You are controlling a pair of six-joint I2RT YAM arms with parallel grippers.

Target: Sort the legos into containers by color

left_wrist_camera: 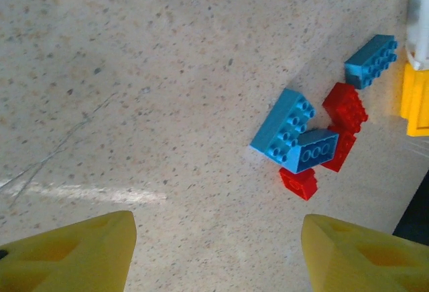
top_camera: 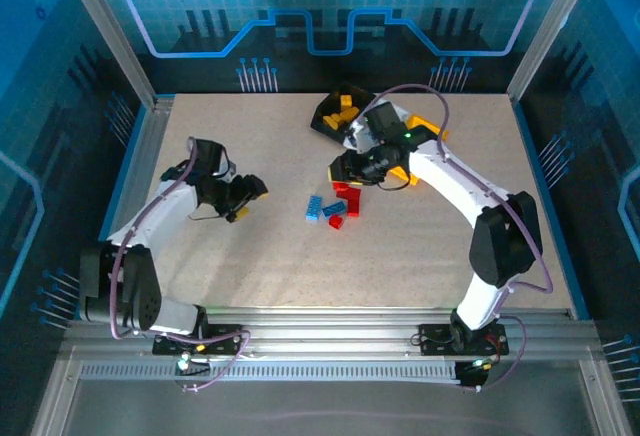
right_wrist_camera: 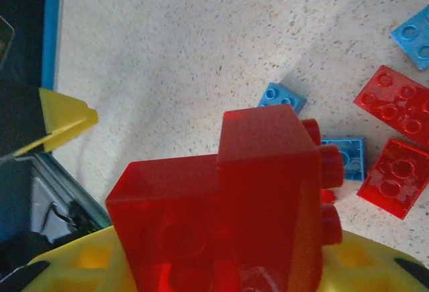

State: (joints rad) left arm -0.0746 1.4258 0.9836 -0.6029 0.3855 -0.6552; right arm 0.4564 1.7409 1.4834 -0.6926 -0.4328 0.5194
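My right gripper hovers just above the loose pile, shut on a clump of red legos that fills the space between its yellow fingers. Below it on the table lie blue legos and red legos; from above this pile sits mid-table. My left gripper is open and empty, left of the pile, its yellow fingertips wide apart over bare table. Blue legos and red legos lie ahead of it. A black bin holds yellow legos. A yellow bin sits behind the right arm, which mostly hides the white bin.
The bins stand at the back centre of the speckled table. Metal frame posts and blue walls close in the sides. The left gripper's yellow tip shows at the left of the right wrist view.
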